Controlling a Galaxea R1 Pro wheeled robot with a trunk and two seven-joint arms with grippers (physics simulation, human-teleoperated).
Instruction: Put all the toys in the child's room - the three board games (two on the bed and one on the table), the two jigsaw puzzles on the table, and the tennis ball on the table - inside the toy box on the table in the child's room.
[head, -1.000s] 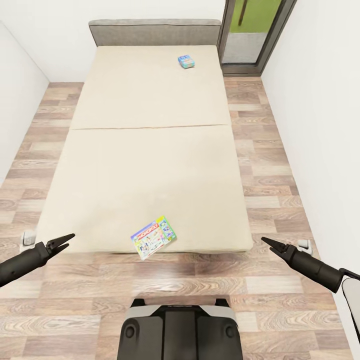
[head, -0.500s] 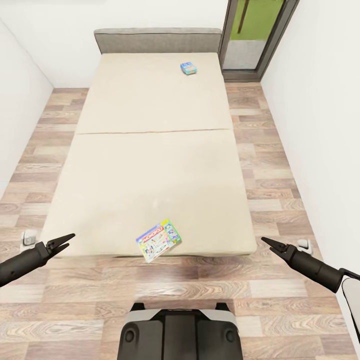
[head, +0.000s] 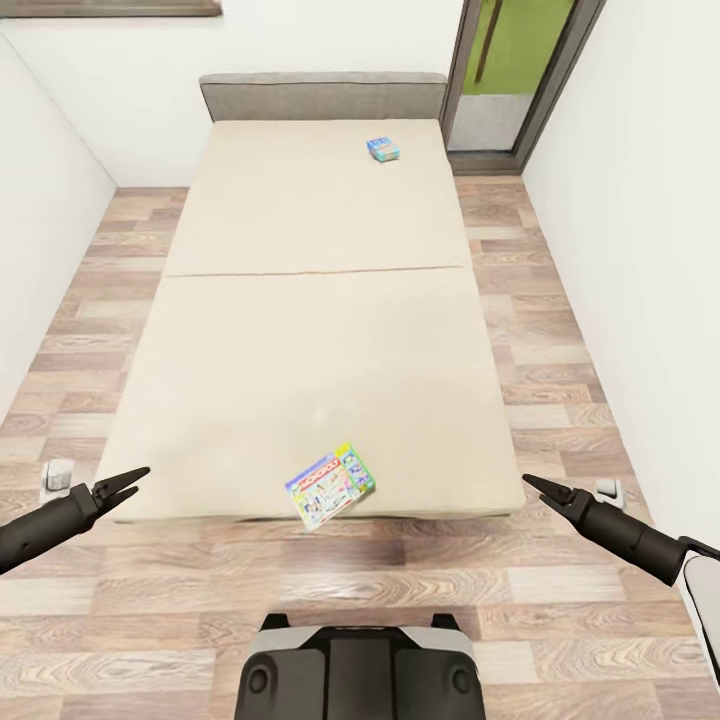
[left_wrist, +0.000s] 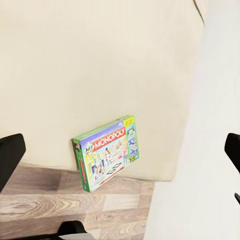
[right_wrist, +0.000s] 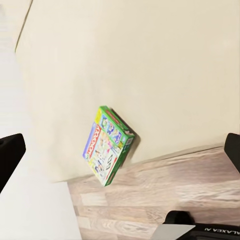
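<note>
A grey headboard and glazed door stand beyond the bed, plank floor around. Left gripper and right gripper, both slightly parted and empty, flank the green-bordered Monopoly box overhanging the near edge; a blue game box lies far up near the headboard

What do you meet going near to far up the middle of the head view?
Robot base → wood floor → green-bordered Monopoly box at the bed's near edge → bare beige mattress → small blue game box → grey headboard.
</note>
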